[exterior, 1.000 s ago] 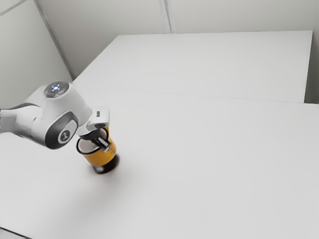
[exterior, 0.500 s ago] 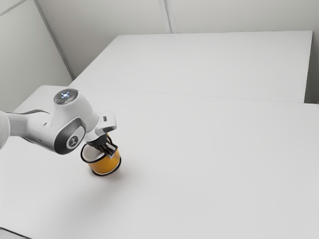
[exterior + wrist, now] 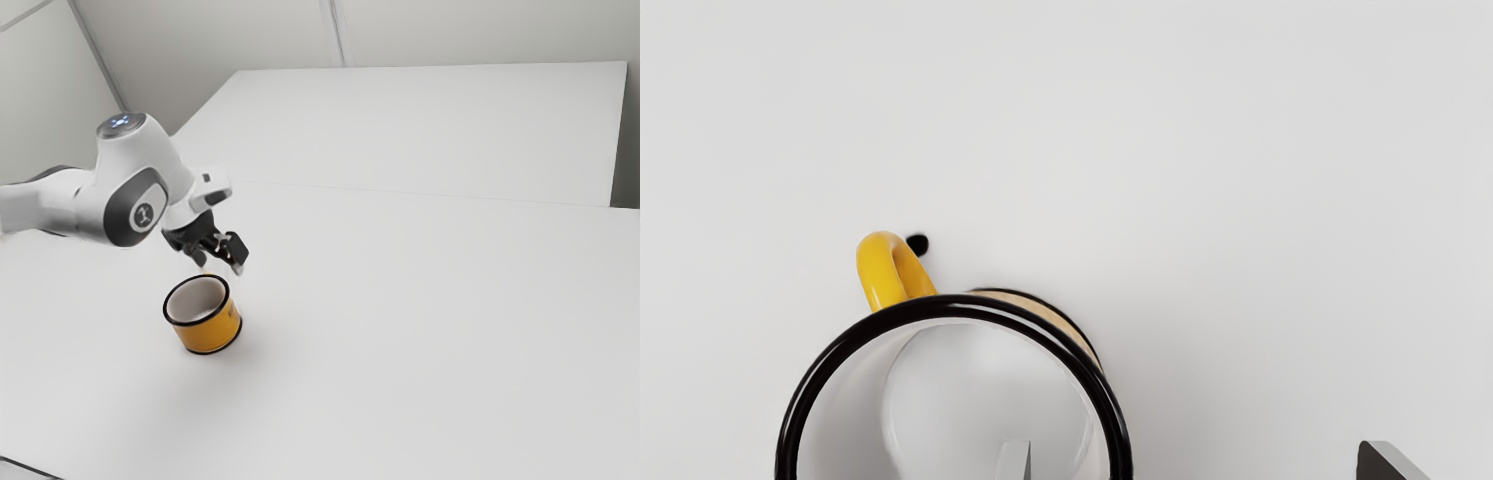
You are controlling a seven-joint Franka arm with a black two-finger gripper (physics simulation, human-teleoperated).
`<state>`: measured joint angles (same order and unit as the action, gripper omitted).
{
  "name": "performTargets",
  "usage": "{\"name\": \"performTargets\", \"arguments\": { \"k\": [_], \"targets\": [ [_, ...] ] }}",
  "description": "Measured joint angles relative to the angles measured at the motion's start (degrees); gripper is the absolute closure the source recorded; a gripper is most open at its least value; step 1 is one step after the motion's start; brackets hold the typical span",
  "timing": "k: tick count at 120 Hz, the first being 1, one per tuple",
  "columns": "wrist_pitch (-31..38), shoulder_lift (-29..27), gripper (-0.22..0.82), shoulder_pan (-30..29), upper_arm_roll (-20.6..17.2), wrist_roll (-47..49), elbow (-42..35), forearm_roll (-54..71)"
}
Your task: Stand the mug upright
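Standing on its base, mouth up, the black-rimmed yellow mug (image 3: 212, 333) rests on the white table (image 3: 400, 330) as the task wants; the step in hand looks like clearing the two-finger gripper (image 3: 219, 262) away, the next move calling for a lift that keeps both fingers (image 3: 1396, 463) off the rim (image 3: 956, 307); the arm (image 3: 140, 195) reaches from the exterior view's left, bent downward; the fingers, spread wide above the mug, hold nothing.

A plain room, with pale walls (image 3: 210, 45) beyond a white tabletop (image 3: 430, 330).
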<state>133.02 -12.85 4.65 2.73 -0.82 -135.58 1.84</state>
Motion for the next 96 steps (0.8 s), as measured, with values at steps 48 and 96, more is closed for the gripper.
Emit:
{"name": "performTargets", "arguments": {
  "k": [48,96],
  "targets": [
    [-26.17,9.15,0.01,0.12,-2.3,3.94,25.39,-2.3],
    [-36.99,13.05,0.0,1.21,-2.64,6.09,39.71,-2.77]
  ]
}}
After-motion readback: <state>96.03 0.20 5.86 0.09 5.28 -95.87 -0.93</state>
